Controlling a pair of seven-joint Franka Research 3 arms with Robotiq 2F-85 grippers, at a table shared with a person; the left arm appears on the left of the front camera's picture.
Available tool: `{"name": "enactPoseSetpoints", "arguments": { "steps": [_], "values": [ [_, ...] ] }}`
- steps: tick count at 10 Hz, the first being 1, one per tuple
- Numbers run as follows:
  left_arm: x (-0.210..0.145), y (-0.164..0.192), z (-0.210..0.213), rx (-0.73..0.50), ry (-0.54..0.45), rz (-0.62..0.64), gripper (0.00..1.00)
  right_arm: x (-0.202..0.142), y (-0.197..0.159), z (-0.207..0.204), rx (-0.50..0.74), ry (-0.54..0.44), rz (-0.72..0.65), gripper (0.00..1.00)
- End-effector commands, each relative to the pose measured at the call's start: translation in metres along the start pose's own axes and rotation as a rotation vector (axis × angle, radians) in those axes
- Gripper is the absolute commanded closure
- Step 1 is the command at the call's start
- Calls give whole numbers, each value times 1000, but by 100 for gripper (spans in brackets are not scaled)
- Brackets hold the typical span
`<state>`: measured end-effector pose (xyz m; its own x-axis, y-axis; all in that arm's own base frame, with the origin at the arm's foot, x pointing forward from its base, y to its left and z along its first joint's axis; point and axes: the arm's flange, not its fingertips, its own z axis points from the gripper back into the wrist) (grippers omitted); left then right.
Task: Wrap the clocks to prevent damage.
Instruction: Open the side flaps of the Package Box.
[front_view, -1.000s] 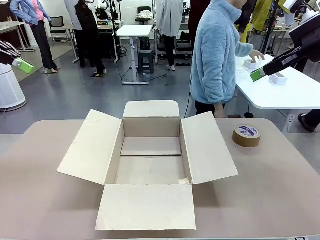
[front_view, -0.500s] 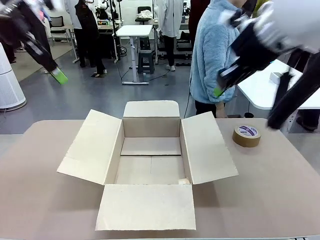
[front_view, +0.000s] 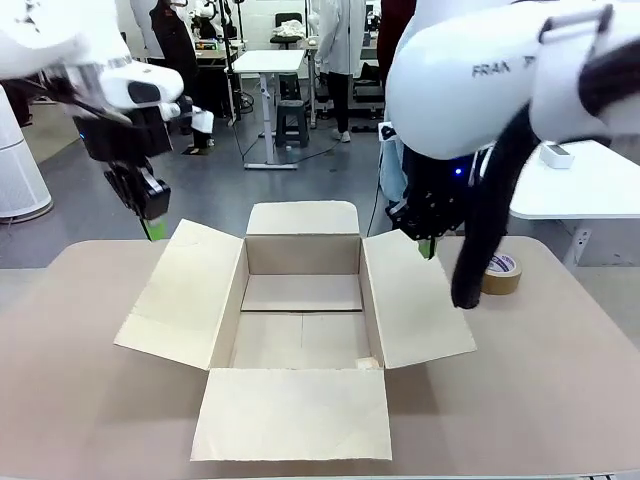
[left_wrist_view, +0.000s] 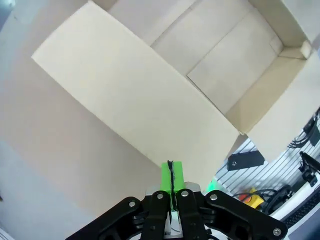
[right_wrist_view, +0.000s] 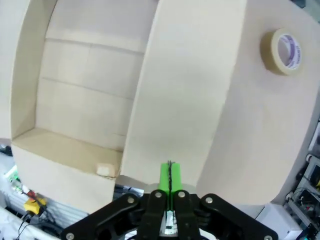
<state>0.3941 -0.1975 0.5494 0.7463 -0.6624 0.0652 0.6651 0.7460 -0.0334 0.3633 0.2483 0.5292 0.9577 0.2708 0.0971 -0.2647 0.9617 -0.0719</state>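
The clocks are out of view. An open cardboard box (front_view: 300, 320) sits mid-table with all its flaps spread, and its inside is bare. My left gripper (front_view: 152, 228) hangs shut and empty just beyond the box's left flap (left_wrist_view: 135, 105). In the left wrist view the green pads (left_wrist_view: 170, 177) press together above that flap. My right gripper (front_view: 428, 247) is shut and empty too, at the far end of the right flap (right_wrist_view: 185, 95). Its pads (right_wrist_view: 169, 176) meet with nothing between them.
A brown tape roll (front_view: 503, 272) lies on the table right of the box, partly behind my right arm, and also shows in the right wrist view as the tape roll (right_wrist_view: 282, 51). A small beige scrap (front_view: 368, 363) sits in the box's near right corner. A white table (front_view: 590, 185) stands beyond.
Both arms have swung down and inward from high at the picture's sides to the box's flaps. The right arm now covers the person in the light blue fleece.
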Motion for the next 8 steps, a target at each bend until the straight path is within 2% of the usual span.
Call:
{"name": "enactPoseSetpoints", "arguments": {
  "steps": [1, 2, 3, 4, 6, 8],
  "values": [
    [3, 13, 6, 67, -129, 54, 100, 6, -10, 22, 199, -35, 143, 99],
    [0, 0, 0, 0, 0, 0, 100, 0, 0, 0, 0, 0, 0, 99],
    [0, 0, 0, 0, 0, 0, 100, 0, 0, 0, 0, 0, 0, 99],
    [0, 0, 0, 0, 0, 0, 100, 9, -3, 10, 75, -5, 51, 99],
    [13, -2, -20, 35, -43, 55, 100, 23, 4, -21, 21, 4, -220, 99],
    [24, -11, -51, 109, -69, 173, 100, 32, 4, -52, 32, 5, -305, 99]
  ]
}}
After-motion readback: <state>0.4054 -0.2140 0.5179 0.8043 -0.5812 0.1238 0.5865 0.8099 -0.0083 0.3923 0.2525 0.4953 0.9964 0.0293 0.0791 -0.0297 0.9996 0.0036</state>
